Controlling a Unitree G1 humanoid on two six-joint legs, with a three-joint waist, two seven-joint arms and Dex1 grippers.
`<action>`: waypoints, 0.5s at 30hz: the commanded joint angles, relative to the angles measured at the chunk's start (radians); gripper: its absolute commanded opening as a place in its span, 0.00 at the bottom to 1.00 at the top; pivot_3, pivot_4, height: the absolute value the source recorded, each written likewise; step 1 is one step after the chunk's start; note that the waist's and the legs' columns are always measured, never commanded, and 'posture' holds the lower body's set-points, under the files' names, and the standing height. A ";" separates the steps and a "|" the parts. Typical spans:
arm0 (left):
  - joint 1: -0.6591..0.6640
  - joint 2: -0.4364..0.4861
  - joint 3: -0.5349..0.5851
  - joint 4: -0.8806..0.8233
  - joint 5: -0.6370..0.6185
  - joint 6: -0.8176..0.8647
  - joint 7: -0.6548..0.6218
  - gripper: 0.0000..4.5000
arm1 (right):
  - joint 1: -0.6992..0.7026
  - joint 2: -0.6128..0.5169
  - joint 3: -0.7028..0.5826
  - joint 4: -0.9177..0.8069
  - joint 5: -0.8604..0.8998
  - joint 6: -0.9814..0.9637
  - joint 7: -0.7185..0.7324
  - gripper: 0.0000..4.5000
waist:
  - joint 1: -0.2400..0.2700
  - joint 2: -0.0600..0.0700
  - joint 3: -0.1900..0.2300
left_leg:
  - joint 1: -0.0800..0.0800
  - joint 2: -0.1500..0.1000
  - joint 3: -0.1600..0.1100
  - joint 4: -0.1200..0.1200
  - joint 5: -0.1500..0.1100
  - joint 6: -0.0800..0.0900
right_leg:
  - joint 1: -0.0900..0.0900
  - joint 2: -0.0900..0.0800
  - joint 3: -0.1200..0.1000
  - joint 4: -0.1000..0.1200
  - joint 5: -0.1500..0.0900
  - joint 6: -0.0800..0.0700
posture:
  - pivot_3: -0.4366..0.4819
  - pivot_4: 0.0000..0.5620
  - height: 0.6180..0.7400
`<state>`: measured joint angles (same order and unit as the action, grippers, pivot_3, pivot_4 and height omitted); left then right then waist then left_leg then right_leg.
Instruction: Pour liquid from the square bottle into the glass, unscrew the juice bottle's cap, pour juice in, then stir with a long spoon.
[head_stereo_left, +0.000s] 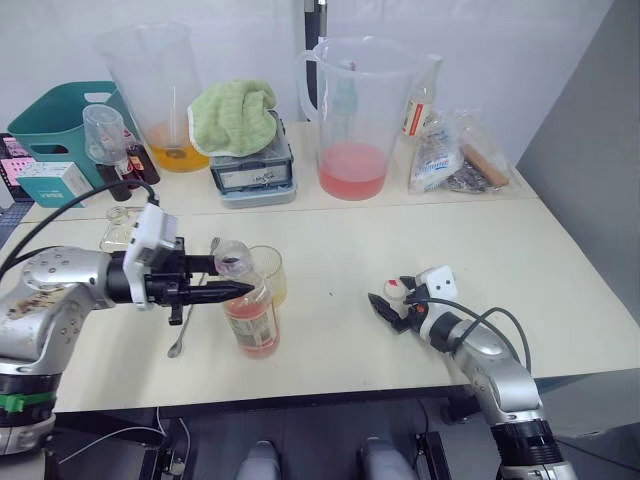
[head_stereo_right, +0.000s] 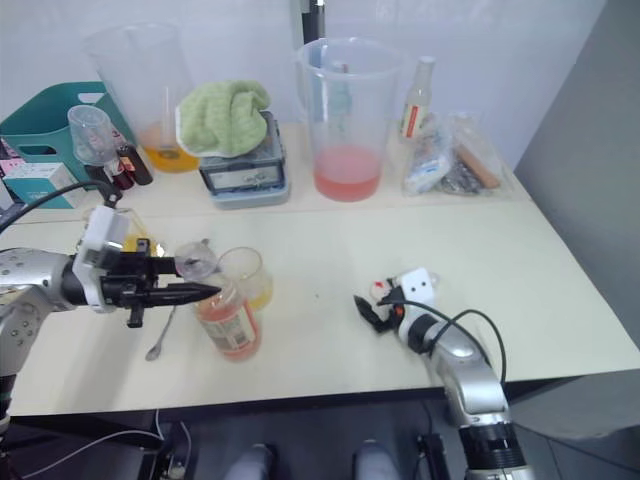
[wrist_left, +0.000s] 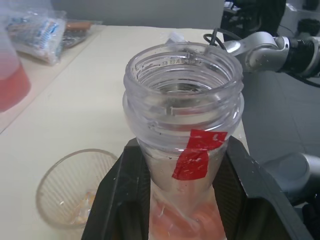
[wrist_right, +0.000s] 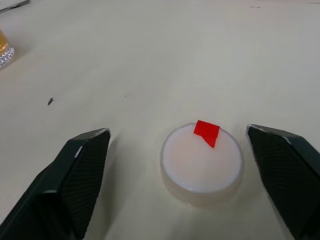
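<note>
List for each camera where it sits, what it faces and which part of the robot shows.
Head pair: looks down over the cream table; both arms show.
Left wrist: looks along the left tool gripping the uncapped slim plastic juice bottle; its fingers show.
Right wrist: looks at the round white cap with red mark between the open right tool fingers.
Shared: left wrist and head views both show the ribbed clear glass.

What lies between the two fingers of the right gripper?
The white cap with its red mark lies on the table between the open right gripper's fingers, untouched, in the right wrist view.
</note>
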<state>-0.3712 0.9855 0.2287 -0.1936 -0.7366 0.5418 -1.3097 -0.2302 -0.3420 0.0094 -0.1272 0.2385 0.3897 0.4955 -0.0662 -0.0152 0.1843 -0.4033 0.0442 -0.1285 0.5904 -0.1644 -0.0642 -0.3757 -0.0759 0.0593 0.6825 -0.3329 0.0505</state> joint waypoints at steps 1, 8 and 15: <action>-0.014 0.065 0.092 0.017 -0.015 0.001 -0.028 0.28 | -0.074 -0.005 0.022 -0.235 0.026 0.061 -0.013 0.99 | -0.001 0.000 0.000 | -0.003 0.000 0.000 0.000 0.000 0.000 | -0.004 0.000 0.000 0.001 0.000 0.000 | 0.48 0.27 1.00; -0.094 0.072 0.061 0.170 0.127 -0.180 -0.036 0.28 | -0.138 0.040 0.177 -0.528 0.145 0.359 -0.037 0.99 | 0.003 0.000 0.000 | -0.012 0.000 0.000 0.000 0.000 -0.001 | -0.012 0.001 0.001 0.002 0.000 0.000 | 0.48 0.27 1.00; -0.202 -0.045 -0.017 0.324 0.335 -0.493 0.065 0.28 | -0.157 0.028 0.248 -0.553 0.145 0.453 -0.057 0.99 | 0.022 -0.001 0.000 | -0.011 0.000 0.000 0.001 0.001 -0.001 | -0.012 0.000 0.000 0.002 0.000 0.000 | 0.48 0.27 1.00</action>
<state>-0.5369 0.9537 0.2112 0.1182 -0.4501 0.1489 -1.2910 -0.3788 -0.3126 0.2408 -0.6430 0.3825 0.8361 0.4459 -0.0439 -0.0160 0.1848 -0.4150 0.0441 -0.1284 0.5919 -0.1637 -0.0654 -0.3875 -0.0756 0.0596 0.6844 -0.3326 0.0502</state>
